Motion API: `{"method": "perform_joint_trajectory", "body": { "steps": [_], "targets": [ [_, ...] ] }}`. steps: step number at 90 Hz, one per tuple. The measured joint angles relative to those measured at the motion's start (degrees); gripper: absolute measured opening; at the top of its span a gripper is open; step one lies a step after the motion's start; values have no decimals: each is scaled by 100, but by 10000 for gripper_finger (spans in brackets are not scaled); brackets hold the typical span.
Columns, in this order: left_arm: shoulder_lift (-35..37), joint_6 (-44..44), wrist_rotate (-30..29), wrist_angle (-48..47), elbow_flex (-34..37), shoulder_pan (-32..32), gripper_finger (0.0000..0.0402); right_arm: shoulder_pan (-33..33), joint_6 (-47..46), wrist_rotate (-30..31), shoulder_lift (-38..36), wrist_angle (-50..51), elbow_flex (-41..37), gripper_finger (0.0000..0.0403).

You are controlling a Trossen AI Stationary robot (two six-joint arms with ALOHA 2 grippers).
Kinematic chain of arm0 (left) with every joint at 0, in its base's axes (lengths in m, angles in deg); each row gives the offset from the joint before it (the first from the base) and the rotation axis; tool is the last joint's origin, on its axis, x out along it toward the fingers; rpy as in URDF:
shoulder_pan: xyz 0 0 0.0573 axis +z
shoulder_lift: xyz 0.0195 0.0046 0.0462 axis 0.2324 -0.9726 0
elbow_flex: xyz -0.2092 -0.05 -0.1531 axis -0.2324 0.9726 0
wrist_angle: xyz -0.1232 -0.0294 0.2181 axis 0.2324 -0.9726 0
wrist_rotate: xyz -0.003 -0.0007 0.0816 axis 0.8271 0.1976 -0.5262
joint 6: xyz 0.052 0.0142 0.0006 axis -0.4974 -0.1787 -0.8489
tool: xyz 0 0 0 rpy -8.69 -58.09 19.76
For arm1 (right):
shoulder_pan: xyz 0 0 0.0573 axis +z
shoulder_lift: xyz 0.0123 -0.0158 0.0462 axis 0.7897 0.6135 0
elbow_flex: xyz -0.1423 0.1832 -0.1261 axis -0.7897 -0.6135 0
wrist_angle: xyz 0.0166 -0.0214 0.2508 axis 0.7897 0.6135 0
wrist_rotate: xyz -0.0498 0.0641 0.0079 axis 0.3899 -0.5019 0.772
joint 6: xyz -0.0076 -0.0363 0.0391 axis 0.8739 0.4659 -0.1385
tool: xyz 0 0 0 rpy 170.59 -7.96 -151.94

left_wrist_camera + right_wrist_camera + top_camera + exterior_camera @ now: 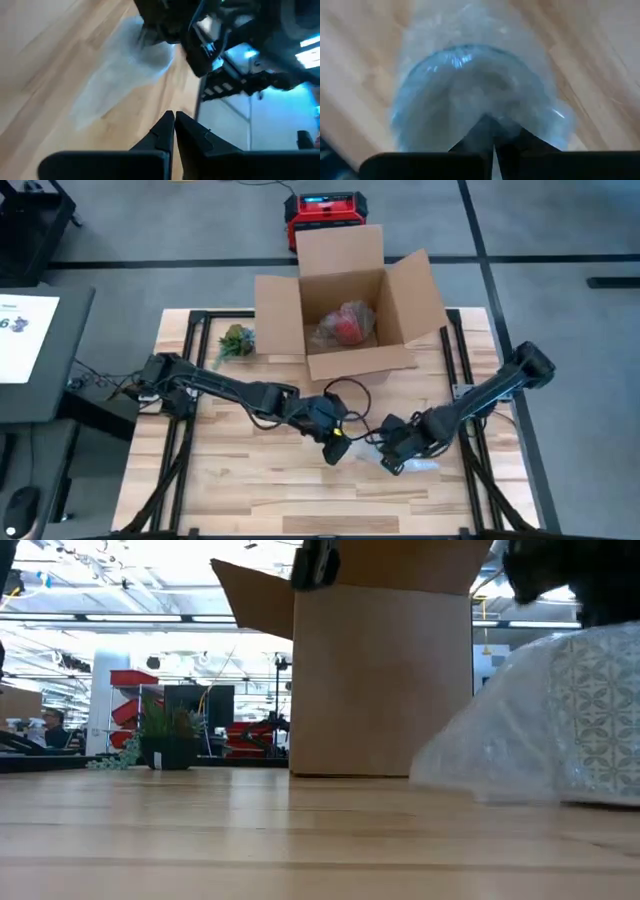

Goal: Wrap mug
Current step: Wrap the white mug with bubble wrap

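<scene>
The mug [592, 705], patterned white, lies bundled in clear bubble wrap [470, 85] on the wooden table [250, 480], right of centre near the front; in the high view the bundle [418, 464] shows pale. My right gripper [493, 131] is down on the bundle, shut on its wrap. My left gripper [336, 444] hovers just left of it, shut, with nothing between its fingers [174, 122]. My right gripper has its shut fingertips [485, 127] in the bubble wrap [492, 112] on the bundle's upper side, coming from above and slanting down. Whether it has one layer or several, I cannot tell. The bundle rests on the table.
An open cardboard box [345, 305] stands at the far middle with a red wrapped thing [347, 325] inside. A small potted plant [234, 340] sits to the box's left. A black cable [345, 395] loops between the box and the grippers.
</scene>
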Motion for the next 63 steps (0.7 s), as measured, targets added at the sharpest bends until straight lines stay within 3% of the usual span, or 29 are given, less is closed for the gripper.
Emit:
{"method": "perform_joint_trajectory", "body": {
  "steps": [15, 26, 45, 63],
  "targets": [
    [27, 65, 4, -620, 2, -39, 0, -129, 473, -136, 697, -383, 62, 1],
    [194, 52, -80, -1388, 2, -53, 0, -154, 870, -216, 853, 6, 414, 1],
    [495, 83, -441, -2308, 2, -50, 0, -165, 1987, -498, 437, 679, 1198, 1],
    [562, 72, -626, -2342, 2, -48, 0, -161, 1710, -496, -67, 931, 1573, 1]
  ]
}}
